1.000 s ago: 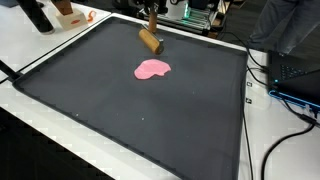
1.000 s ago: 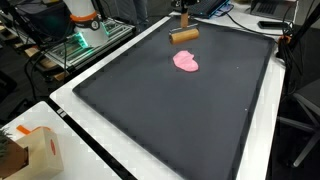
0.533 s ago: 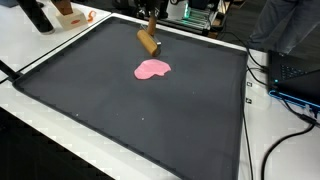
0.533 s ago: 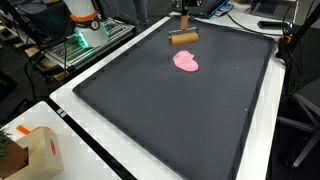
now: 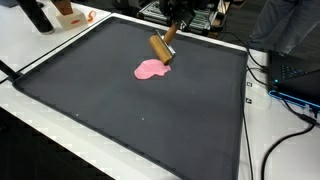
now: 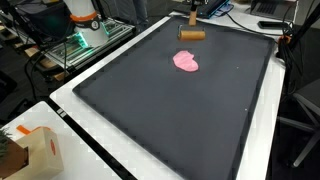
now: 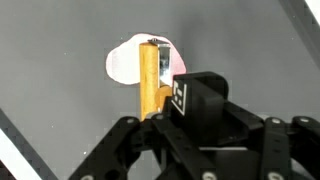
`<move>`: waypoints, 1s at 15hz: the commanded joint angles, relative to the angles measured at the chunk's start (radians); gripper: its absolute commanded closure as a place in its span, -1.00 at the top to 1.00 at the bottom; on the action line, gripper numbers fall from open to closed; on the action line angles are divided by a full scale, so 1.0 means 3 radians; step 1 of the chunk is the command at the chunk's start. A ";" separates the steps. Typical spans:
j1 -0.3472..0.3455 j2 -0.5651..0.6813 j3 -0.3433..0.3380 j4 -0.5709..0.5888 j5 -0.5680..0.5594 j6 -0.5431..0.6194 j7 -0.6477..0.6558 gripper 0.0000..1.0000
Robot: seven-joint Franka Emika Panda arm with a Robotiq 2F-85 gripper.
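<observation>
Pincer (image 7: 155, 108) clamped tight, fingers downward.

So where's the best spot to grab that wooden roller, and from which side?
Probably by its thin handle, coming from above with the jaws closing across it. The wooden roller has its thick head lowest, near the pink dough, and the slim handle points up, where the jaws hold it.

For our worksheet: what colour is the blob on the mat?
The blob is pink, clearest in an exterior view.
</observation>
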 commanded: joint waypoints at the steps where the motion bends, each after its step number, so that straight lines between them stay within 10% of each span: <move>1: 0.0135 0.0187 0.0060 0.0172 -0.0280 -0.0108 0.0534 -0.50; 15: 0.0619 0.0775 0.0023 0.0616 -0.0875 -0.0295 0.2077 -0.50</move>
